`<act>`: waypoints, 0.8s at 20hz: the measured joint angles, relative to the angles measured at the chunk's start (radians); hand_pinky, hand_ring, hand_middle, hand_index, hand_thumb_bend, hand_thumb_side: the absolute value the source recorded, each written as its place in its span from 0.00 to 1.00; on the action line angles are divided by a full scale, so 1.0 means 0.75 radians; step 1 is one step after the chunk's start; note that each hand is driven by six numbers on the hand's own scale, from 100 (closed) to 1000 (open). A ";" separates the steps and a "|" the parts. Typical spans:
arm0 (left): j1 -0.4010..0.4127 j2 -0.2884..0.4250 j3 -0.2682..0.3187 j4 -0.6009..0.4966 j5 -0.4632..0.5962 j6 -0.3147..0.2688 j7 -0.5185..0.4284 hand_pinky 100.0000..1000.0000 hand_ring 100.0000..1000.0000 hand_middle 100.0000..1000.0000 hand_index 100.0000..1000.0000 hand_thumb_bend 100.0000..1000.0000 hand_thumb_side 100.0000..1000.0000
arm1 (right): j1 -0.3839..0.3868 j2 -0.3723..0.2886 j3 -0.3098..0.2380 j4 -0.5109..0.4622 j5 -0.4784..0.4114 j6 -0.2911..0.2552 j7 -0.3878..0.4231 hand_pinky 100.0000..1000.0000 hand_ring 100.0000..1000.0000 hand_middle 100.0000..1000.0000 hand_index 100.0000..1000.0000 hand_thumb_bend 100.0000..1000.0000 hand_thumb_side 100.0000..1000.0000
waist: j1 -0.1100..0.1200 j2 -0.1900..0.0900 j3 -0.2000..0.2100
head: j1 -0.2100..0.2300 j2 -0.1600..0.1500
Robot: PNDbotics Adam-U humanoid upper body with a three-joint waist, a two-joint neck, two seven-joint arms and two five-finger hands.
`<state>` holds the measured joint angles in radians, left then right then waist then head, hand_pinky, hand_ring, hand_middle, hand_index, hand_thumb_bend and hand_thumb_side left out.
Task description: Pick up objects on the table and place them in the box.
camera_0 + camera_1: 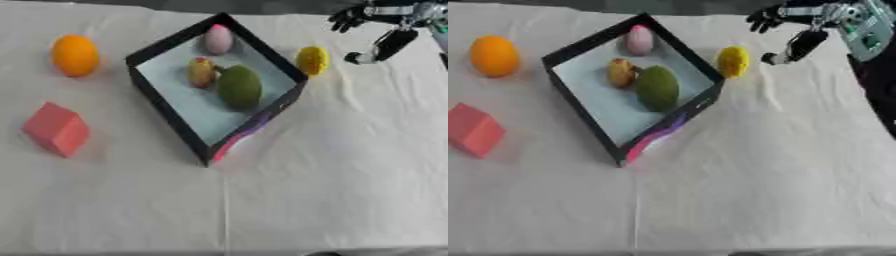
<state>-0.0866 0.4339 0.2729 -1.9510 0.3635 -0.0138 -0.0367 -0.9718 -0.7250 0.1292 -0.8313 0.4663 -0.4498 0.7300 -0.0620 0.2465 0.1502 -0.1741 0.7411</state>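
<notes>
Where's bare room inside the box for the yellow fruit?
The near half of the box floor is bare, below the green fruit. The far end is crowded: pink egg-shaped object, small yellow-red fruit. The yellow fruit sits outside the right wall, near the right hand.

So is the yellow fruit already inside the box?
No, the yellow fruit sits on the white cloth just outside the box, by its right wall, near the right hand.
</notes>
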 measured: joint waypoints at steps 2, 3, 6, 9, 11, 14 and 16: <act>-0.004 0.000 0.000 0.000 0.000 0.002 -0.002 0.91 0.82 0.74 0.83 0.00 0.69 | -0.006 0.013 0.000 0.012 0.011 -0.002 -0.002 0.95 0.88 0.84 0.98 0.18 0.03 | 0.000 0.005 0.000 | -0.002 -0.002; -0.004 0.000 0.000 0.000 0.000 0.002 -0.003 0.91 0.82 0.74 0.83 0.00 0.69 | -0.008 0.021 0.000 0.015 0.017 -0.002 -0.002 0.95 0.88 0.84 0.98 0.19 0.03 | 0.000 0.005 0.001 | -0.003 -0.002; -0.004 -0.001 0.000 0.000 -0.002 0.002 -0.003 0.91 0.82 0.74 0.83 0.00 0.69 | -0.023 0.048 -0.003 0.023 0.041 -0.005 -0.005 0.95 0.88 0.84 0.98 0.20 0.01 | 0.000 0.005 0.000 | -0.005 -0.005; -0.004 -0.001 -0.003 0.000 -0.003 0.001 -0.007 0.91 0.82 0.74 0.83 0.00 0.69 | -0.047 0.084 -0.016 0.035 0.089 -0.012 -0.019 0.95 0.88 0.84 0.98 0.24 0.01 | 0.000 0.005 -0.001 | -0.008 -0.006; -0.004 -0.001 -0.008 0.000 -0.003 0.001 -0.012 0.91 0.82 0.75 0.83 0.00 0.69 | -0.059 0.112 -0.023 0.051 0.135 -0.018 -0.035 0.95 0.88 0.84 0.98 0.24 0.01 | 0.000 0.005 -0.002 | -0.012 -0.008; -0.004 -0.001 -0.009 0.001 -0.002 0.000 -0.018 0.91 0.82 0.75 0.83 0.00 0.69 | -0.068 0.149 -0.032 0.078 0.199 -0.030 -0.062 0.94 0.88 0.85 0.98 0.26 0.03 | 0.000 0.005 -0.002 | -0.018 -0.013; -0.004 -0.001 -0.014 0.002 -0.002 0.000 -0.022 0.91 0.82 0.75 0.83 0.00 0.69 | -0.074 0.162 -0.036 0.091 0.234 -0.037 -0.080 0.94 0.88 0.84 0.98 0.27 0.03 | 0.000 0.005 -0.003 | -0.019 -0.019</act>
<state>-0.0894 0.4334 0.2621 -1.9494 0.3619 -0.0141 -0.0532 -1.0271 -0.6031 0.1023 -0.7627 0.6415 -0.4779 0.6696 -0.0617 0.2501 0.1480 -0.1884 0.7272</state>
